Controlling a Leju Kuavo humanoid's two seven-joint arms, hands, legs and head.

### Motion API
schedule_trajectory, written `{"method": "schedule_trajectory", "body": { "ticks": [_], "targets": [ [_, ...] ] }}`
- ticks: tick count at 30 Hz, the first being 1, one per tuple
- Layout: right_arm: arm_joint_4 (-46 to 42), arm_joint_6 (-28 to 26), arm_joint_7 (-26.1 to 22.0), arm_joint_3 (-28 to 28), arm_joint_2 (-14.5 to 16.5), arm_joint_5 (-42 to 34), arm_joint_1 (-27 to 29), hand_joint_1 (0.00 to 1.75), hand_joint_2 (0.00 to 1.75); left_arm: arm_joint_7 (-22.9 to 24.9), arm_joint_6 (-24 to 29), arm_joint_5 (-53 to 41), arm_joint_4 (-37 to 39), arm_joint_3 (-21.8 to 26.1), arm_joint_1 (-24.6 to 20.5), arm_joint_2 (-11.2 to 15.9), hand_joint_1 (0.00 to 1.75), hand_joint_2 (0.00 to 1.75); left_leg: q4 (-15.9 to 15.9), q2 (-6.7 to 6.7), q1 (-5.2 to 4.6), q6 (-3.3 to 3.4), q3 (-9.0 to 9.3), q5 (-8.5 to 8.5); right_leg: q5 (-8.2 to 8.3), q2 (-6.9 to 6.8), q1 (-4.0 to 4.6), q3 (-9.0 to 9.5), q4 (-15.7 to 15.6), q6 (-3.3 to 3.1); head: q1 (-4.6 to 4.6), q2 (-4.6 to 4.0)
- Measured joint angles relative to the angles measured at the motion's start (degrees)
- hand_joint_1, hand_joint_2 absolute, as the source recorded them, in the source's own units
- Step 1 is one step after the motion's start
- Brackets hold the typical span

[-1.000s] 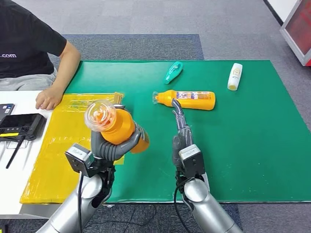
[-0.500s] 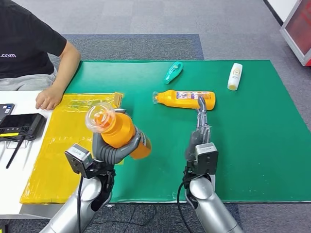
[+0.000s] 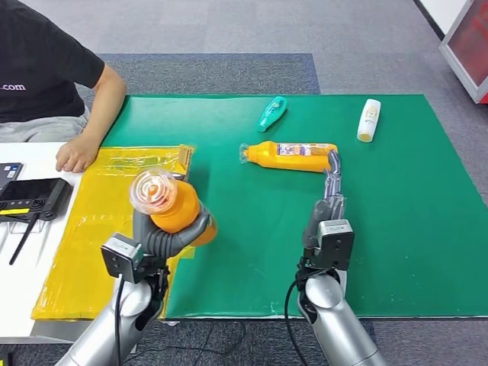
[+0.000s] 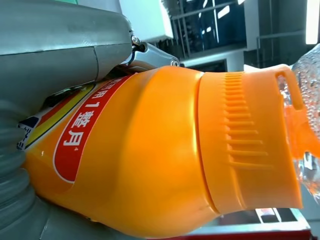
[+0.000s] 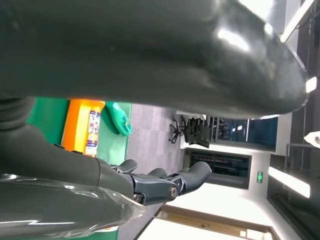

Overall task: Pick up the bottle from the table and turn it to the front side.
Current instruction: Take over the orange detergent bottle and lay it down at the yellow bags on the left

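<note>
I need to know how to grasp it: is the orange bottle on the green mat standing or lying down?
Lying down: the orange bottle rests lengthwise on the green mat.

Right hand [image 5: 113, 185] fingers [image 5: 188, 175] extended, holding nothing; orange bottle [image 5: 81, 125] just beyond; teal bottle [image 5: 119, 117] past it.

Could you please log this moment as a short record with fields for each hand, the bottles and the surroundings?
left hand: the left hand grips the held orange bottle, cap toward the camera
right hand: the right hand has its fingers stretched out high above the table, clear of the lying orange bottle
other bottles: teal bottle and white bottle lie on the green mat
nearby: person's hand beside the yellow sheet
</note>
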Motion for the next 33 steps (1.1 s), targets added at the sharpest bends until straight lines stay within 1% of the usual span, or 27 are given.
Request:
{"method": "schedule_trajectory", "body": {
  "ticks": [4,9,15,28,33],
  "targets": [
    [0.30,0.35,0.17,-0.01,0.00,0.53,0.21,0.00,0.00,0.20,0.55,-1.02,0.00,0.66,0.68,0.52,1.75,1.75,0.00,0.00,0.00,0.00,0.00,0.00,0.00,0.00,0.00,-0.01,0.00,0.00,0.00,0.01],
    [0.46,1.02,0.72,-0.19,0.00,1.77,0.68,0.00,0.00,2.28,1.64,-3.92,0.02,1.02,1.88,0.94,1.75,1.75,0.00,0.00,0.00,0.00,-0.01,0.00,0.00,0.00,0.00,-0.02,0.00,0.00,0.00,0.00],
    [0.50,1.42,0.86,-0.91,0.05,2.76,1.35,0.00,0.00,5.73,5.19,-8.26,0.73,1.15,2.57,1.29,1.75,1.75,0.00,0.00,0.00,0.00,-0.02,0.00,0.00,0.00,0.00,-0.02,0.00,0.00,0.01,0.00],
    [0.99,1.94,1.50,-3.31,0.98,4.39,2.69,0.00,0.00,11.93,15.23,-23.49,4.81,2.39,2.59,2.15,1.75,1.75,0.00,0.00,0.00,0.00,-0.04,0.00,0.00,0.00,0.00,-0.06,0.00,0.00,0.01,0.00],
    [1.15,2.10,1.72,-4.02,1.36,4.58,2.98,0.00,0.00,13.44,16.61,-27.11,6.28,3.08,2.60,2.40,1.75,1.75,0.00,0.00,0.00,0.00,-0.06,0.00,0.00,0.00,0.00,-0.07,0.00,0.00,0.00,0.00]
  ]
}}
